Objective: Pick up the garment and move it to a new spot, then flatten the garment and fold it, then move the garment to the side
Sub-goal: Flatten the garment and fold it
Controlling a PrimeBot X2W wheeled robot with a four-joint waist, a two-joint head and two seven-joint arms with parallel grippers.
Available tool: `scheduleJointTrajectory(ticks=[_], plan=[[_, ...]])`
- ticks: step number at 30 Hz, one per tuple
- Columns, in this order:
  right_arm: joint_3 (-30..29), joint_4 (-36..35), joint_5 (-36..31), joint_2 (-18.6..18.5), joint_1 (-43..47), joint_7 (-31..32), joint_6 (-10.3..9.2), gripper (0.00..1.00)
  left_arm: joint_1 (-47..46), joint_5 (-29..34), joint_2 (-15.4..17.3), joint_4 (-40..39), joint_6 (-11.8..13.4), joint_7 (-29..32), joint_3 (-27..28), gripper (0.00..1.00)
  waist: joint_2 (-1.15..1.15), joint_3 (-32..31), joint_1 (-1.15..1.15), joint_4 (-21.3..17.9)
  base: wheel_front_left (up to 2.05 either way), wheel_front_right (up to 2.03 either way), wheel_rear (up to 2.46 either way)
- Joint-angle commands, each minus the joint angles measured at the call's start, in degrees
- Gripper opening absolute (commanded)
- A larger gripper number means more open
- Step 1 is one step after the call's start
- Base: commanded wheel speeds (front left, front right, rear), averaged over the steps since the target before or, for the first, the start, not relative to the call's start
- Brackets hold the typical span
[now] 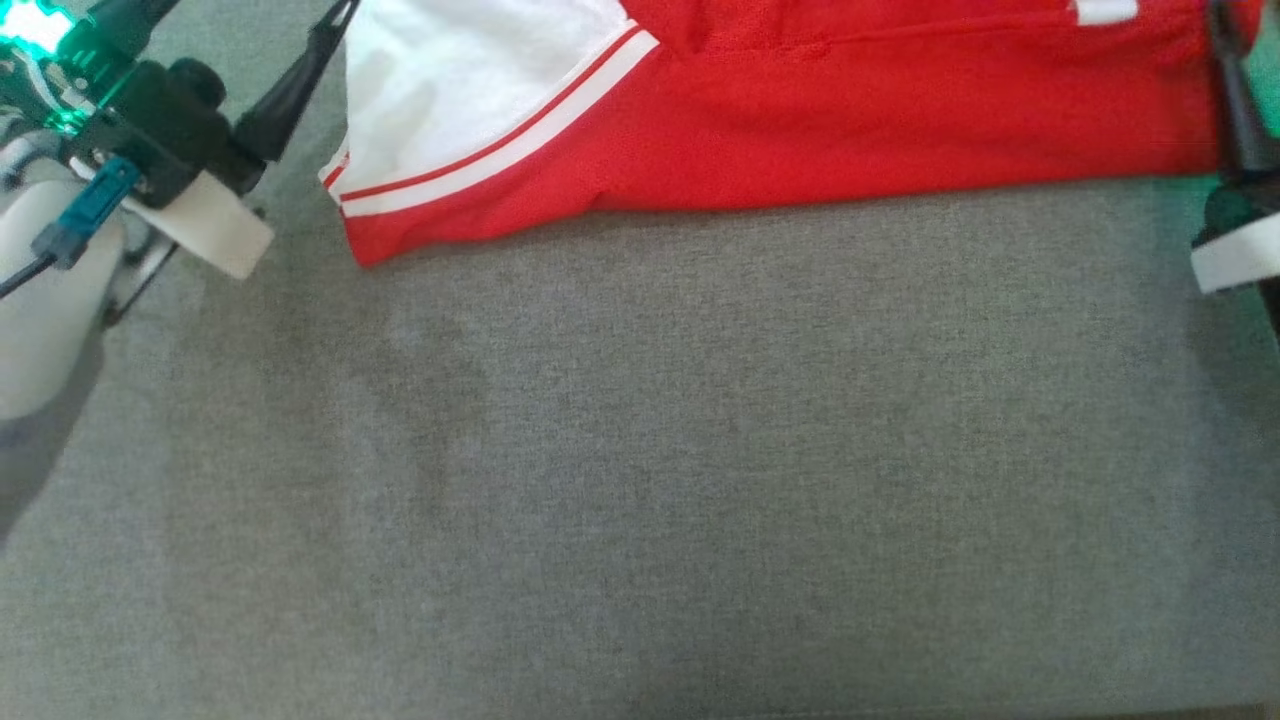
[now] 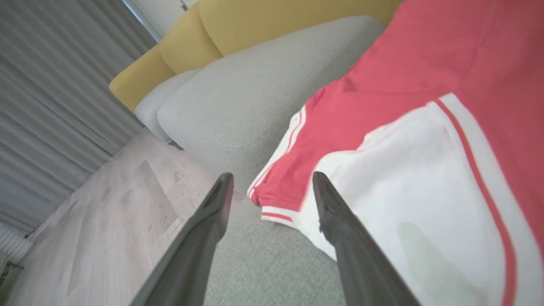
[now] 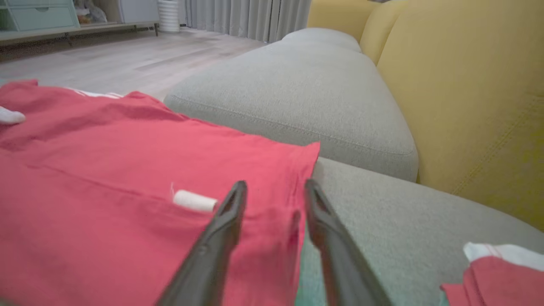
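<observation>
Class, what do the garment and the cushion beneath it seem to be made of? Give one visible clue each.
Garment: soft matte cloth, probably a cotton-type knit; it creases and lies limp. Cushion: grey woven upholstery, matte; a coarse flecked weave shows.

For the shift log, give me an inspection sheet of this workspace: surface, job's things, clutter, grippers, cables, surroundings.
Surface: grey woven fabric sofa seat, smooth.
Job's things: red and white fabric garment, spread on the far part of the seat, lightly creased.
Clutter: another red and white cloth, folded, on the seat beside the garment.
Grippers: left gripper open at the garment's white-panelled end; right gripper open at its red corner; contact with the cloth cannot be told.
Cables: black cable with a blue plug on the left arm.
Surroundings: yellow sofa backrest, pale wooden floor, grey curtain.
</observation>
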Motion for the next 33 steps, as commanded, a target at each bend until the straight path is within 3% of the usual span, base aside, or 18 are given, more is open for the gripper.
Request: scheduleJointTrajectory(ticks=[1, 8, 17, 26, 29, 30, 33], plan=[[-0.9, -2.0, -0.8, -0.1, 0.3, -0.6, -0.04, 1.00, 0.4, -1.9, 1.3, -1.0, 1.8, -0.2, 4.1, 1.00, 0.00, -0.6, -0.01, -0.1, 0.00, 0.00, 0.00], [-5.8, -5.5, -3.3, 3.6, 4.3, -0.6, -0.04, 1.00, 15.8, -12.0, -4.0, -7.1, 7.3, -0.3, 9.9, 1.00, 0.00, -3.5, -0.01, 0.3, 0.00, 0.00, 0.00], [-7.9, -6.7, -4.1, 6.0, 8.5, -0.6, -0.04, 1.00, 29.0, -18.6, -8.5, -10.9, 10.0, -0.3, 13.6, 1.00, 0.00, -5.5, -0.01, 0.1, 0.00, 0.00, 0.00], [-8.6, -6.5, -3.9, 6.5, 10.1, -0.6, -0.04, 1.00, 30.7, -21.6, -11.1, -5.2, 9.8, -0.3, 15.6, 1.00, 0.00, -5.9, -0.01, -0.3, 0.00, 0.00, 0.00], [-8.4, -6.2, -3.8, 6.4, 10.2, -0.6, -0.04, 1.00, 30.2, -22.1, -11.8, -3.0, 8.6, 0.3, 14.9, 1.00, 0.00, -6.0, -0.01, -0.5, 0.00, 0.00, 0.00], [-8.4, -6.1, -3.7, 6.4, 10.2, -0.6, -0.04, 1.00, 30.1, -22.2, -11.9, -2.5, 7.9, 0.7, 14.4, 0.96, 0.00, -6.1, -0.01, -0.6, 0.00, 0.00, 0.00], [-8.4, -4.8, -3.2, 6.5, 10.4, -0.6, -0.04, 1.00, 29.9, -22.4, -12.1, -1.2, 6.1, 1.6, 13.1, 0.11, 0.00, -6.4, -0.01, -0.5, 0.00, 0.00, 0.00]])
